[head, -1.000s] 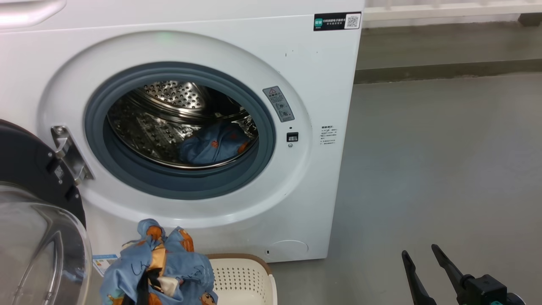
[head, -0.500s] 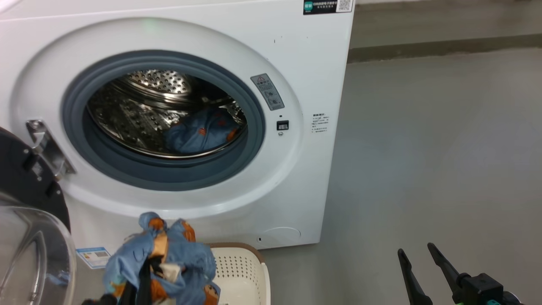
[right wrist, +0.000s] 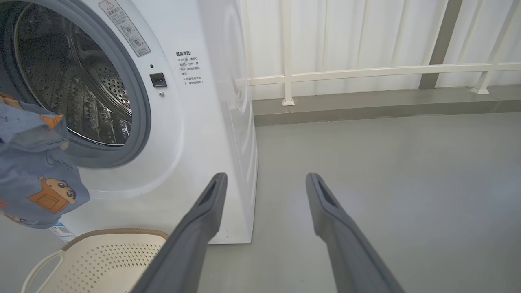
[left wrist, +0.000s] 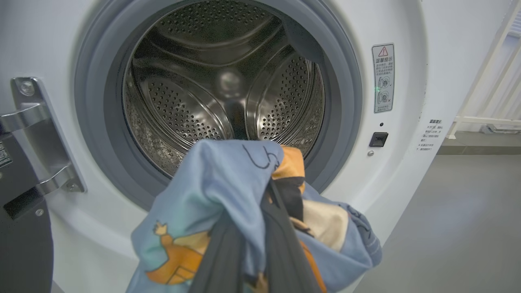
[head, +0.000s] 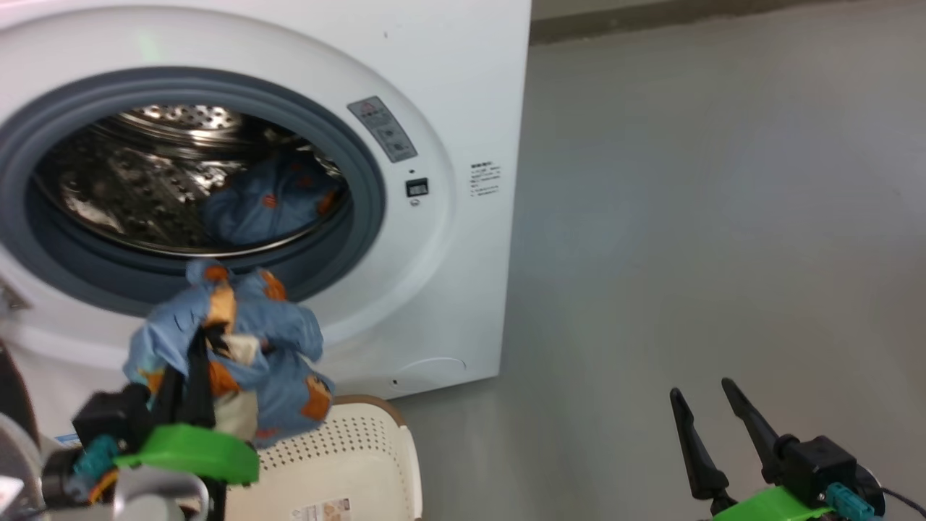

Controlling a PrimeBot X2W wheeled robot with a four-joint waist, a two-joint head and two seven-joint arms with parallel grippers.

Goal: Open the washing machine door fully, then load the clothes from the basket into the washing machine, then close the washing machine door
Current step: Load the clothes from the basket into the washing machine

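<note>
The washing machine (head: 448, 87) stands with its steel drum (left wrist: 220, 89) open. One light blue garment (head: 268, 202) lies inside the drum. My left gripper (head: 202, 344) is shut on a bundle of blue clothes (head: 239, 340) with orange figures, held above the basket (head: 369, 449) and just before the lower gasket. In the left wrist view the dark fingers (left wrist: 285, 252) pinch the bundle (left wrist: 228, 187) in front of the drum mouth. The black door (left wrist: 20, 244) hangs swung out at the left on its hinge (left wrist: 36, 134). My right gripper (head: 705, 412) is open and holds nothing, low over the floor.
Grey floor (head: 709, 217) stretches to the right of the machine. A white railing (right wrist: 366, 71) on a low kerb runs behind it. The door latch slot (head: 417, 187) sits to the right of the gasket.
The head camera has swung, shifting the machine left. My left gripper has carried the clothes bundle from over the basket up to the drum's lower rim. The right gripper stays as before.
</note>
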